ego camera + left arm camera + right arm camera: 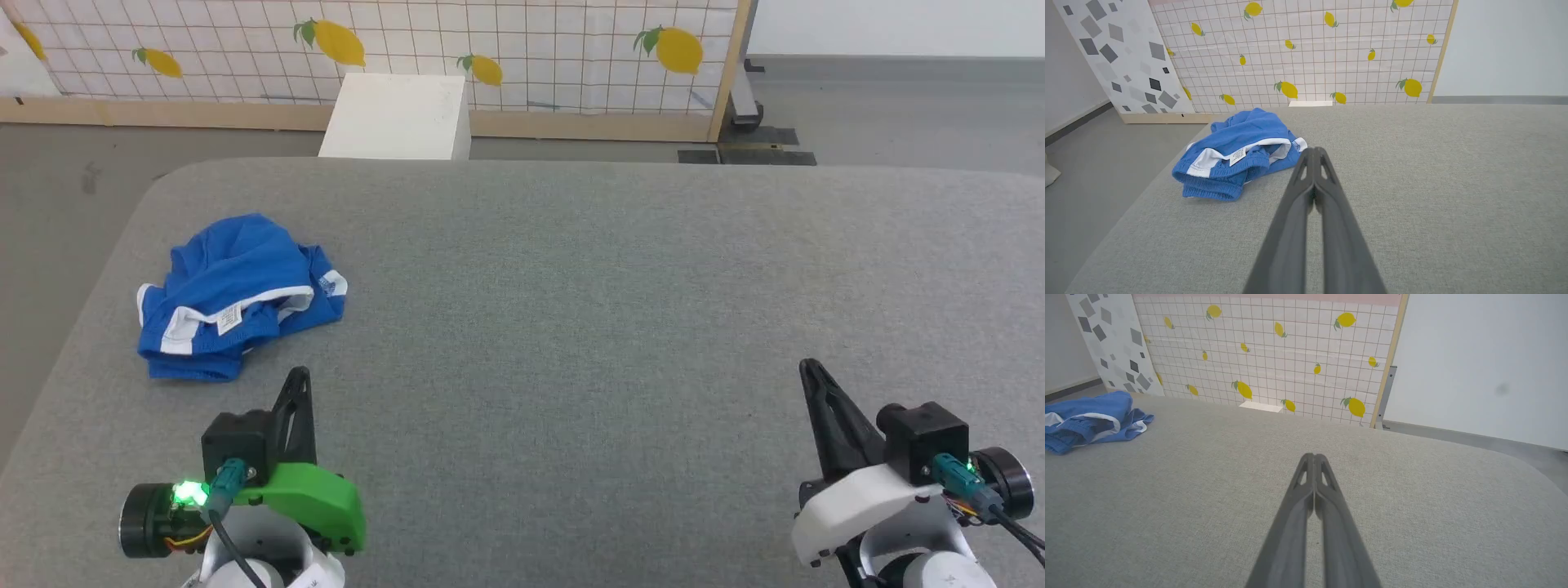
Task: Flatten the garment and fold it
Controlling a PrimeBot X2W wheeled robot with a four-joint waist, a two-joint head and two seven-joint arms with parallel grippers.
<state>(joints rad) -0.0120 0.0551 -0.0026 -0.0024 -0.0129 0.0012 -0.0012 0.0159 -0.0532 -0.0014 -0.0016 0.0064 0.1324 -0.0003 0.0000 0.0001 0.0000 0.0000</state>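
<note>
The garment (237, 294), bright blue shorts with white trim and a small white label, lies crumpled near the left edge of the grey padded table (571, 310). The left wrist view has the garment (1237, 151) ahead and to the left, the right wrist view has the garment (1090, 418) far off at the left edge. My left gripper (300, 374) hovers just short of the shorts, to their right, fingers pressed together and holding nothing; its tips (1314, 150) point past the fabric's right edge. My right gripper (808, 365) is shut and empty over bare table at the lower right (1314, 456).
Behind the table's far edge stands a white box (398, 116) against a lemon-patterned tiled panel (522, 41) with a wooden frame. Grey floor (57, 188) drops away left of the table, close to the shorts. A panel with grey shapes (1122, 53) leans at the left.
</note>
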